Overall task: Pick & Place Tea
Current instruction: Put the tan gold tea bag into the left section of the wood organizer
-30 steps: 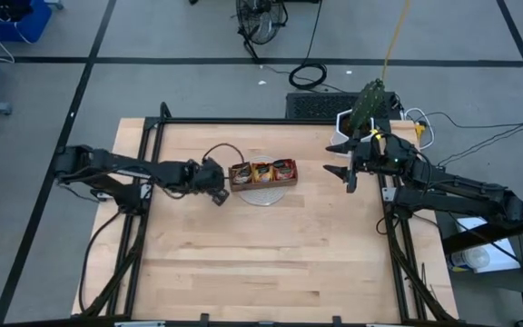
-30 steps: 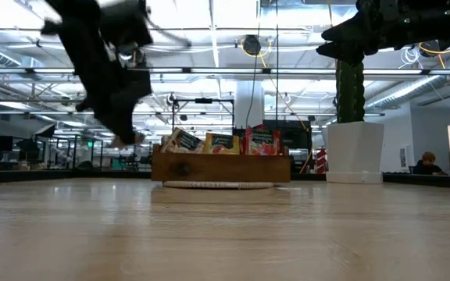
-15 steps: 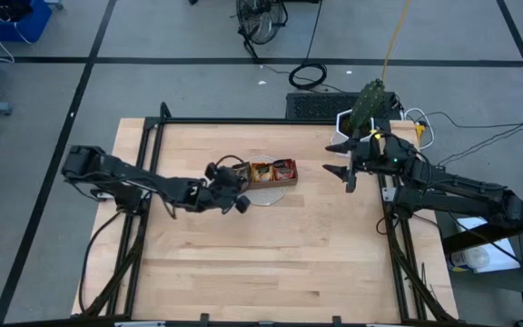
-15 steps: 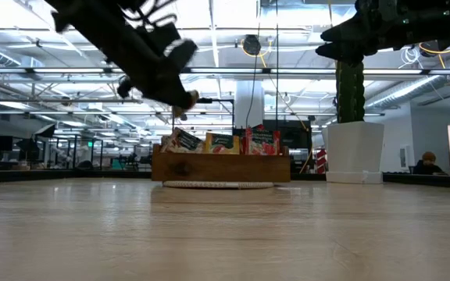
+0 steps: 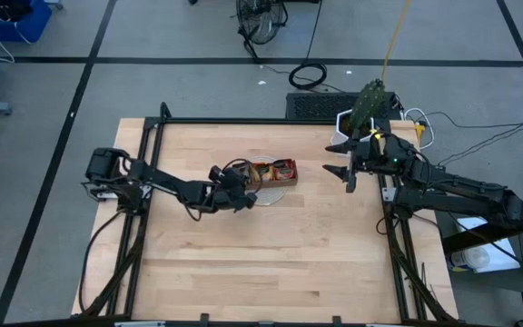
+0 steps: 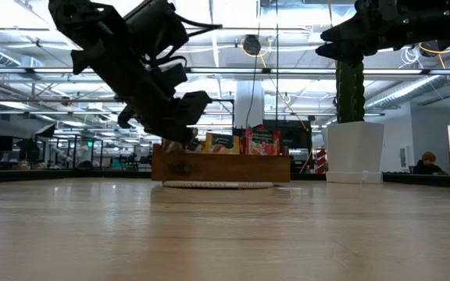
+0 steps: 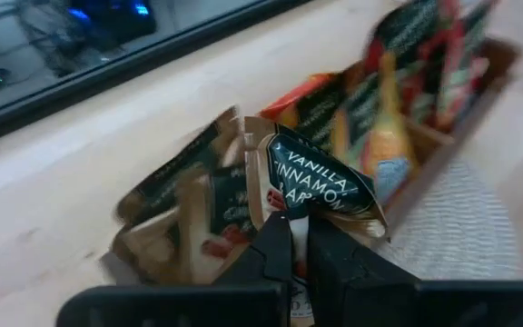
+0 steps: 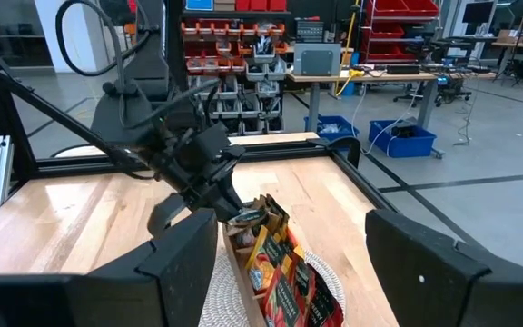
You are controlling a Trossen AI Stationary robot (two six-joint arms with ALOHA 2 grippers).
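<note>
A brown wooden tray (image 5: 271, 180) (image 6: 221, 167) stands near the table's middle on a pale round mat. Orange-yellow sachets (image 6: 222, 143) and red sachets (image 6: 262, 141) stand upright in its middle and right compartments. Beige sachets with dark labels (image 7: 184, 195) lean in its left compartment. My left gripper (image 5: 237, 188) (image 6: 183, 129) (image 7: 296, 243) hangs over that left compartment, slanting down, shut on one beige sachet (image 7: 320, 182). My right gripper (image 5: 343, 160) waits open above the table to the tray's right. My left gripper pinches a beige sachet between its two fingers (image 7: 272, 247), at the plain end below the dark label (image 7: 300, 216). The fingers come slanting down from the table's left. The label end stands up beyond the fingertips, over the left compartment. Whether it rests on the other sachets I cannot tell.
A cactus in a white pot (image 5: 363, 116) (image 6: 352, 148) stands at the far right corner, behind my right gripper. Black frame rails (image 5: 148, 163) run along the table's left, right and far edges. Bare wood spreads toward the near edge.
My left gripper has travelled toward the table's right, from just left of the tray to above its left compartment. In the low view it first rose, then came down toward the tray's top; overall it tipped up toward level. My right arm kept still.
</note>
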